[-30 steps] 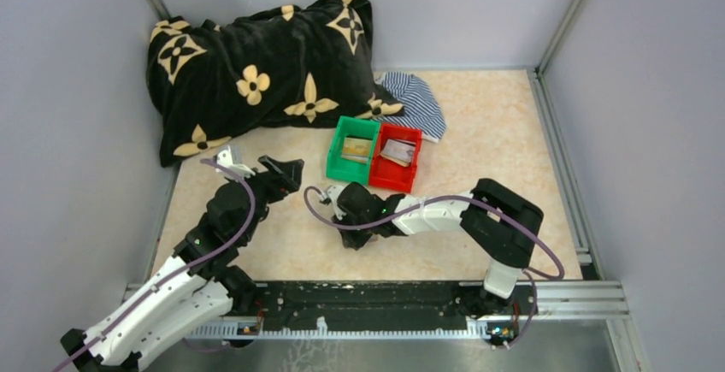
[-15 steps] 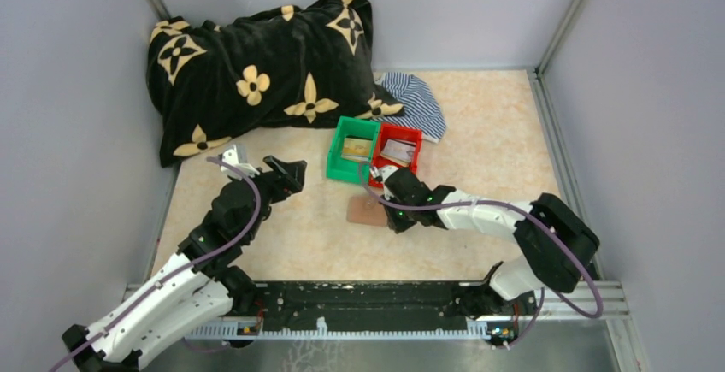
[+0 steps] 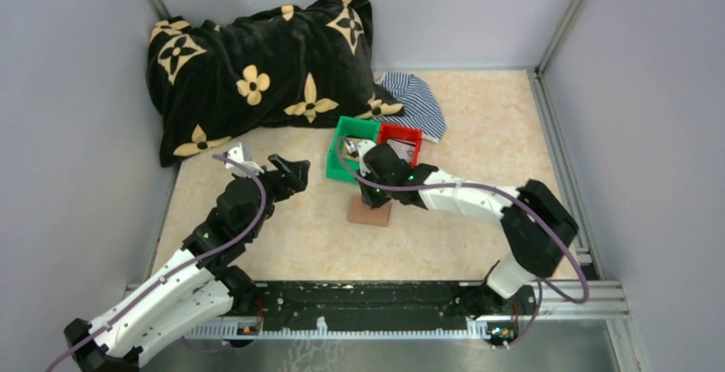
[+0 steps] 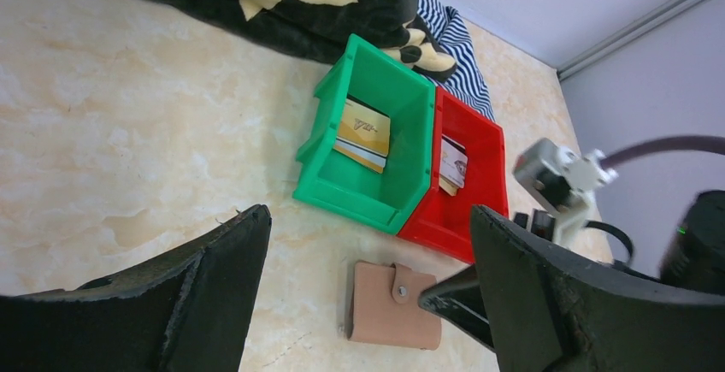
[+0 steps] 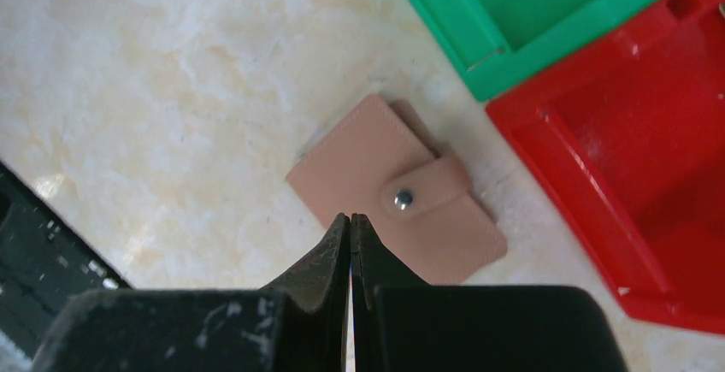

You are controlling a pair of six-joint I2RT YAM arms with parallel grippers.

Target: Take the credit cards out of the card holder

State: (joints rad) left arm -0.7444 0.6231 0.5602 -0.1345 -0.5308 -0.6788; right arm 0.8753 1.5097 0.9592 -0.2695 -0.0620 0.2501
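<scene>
- Surface (image 3: pixel 487 150): pale marbled beige, enclosed by grey walls, with both arm bases at its near edge.
- Card holder (image 3: pixel 369 211): tan and leather-like, folded shut, its tab fastened by a metal stud (image 5: pixel 403 198). It lies flat on the surface just in front of the two bins, near where they join, and touches neither.
- Green bin (image 4: pixel 350 197) and red bin (image 4: pixel 483 145): set side by side with walls touching, the green one on the left in the overhead view.
- Credit cards: a gold-faced card (image 4: pixel 363 131) lies in the green bin on top of at least one more. A pale card (image 4: pixel 452 165) leans against the inner left wall of the red bin.
- Left gripper (image 4: pixel 368 231): released, with its fingers spread wide and nothing between them. It hangs above bare surface to the left of the bins, well apart from the card holder.
- Right gripper (image 5: pixel 350 218): clenched, its fingertips pressed together with nothing held between them. The tips sit above the card holder, clear of it.
- Black blanket (image 3: pixel 256 56): printed with cream flower motifs and heaped in the far-left corner.
- Striped cloth (image 3: pixel 416 105): blue and white, lying behind the bins and beside the blanket.
</scene>
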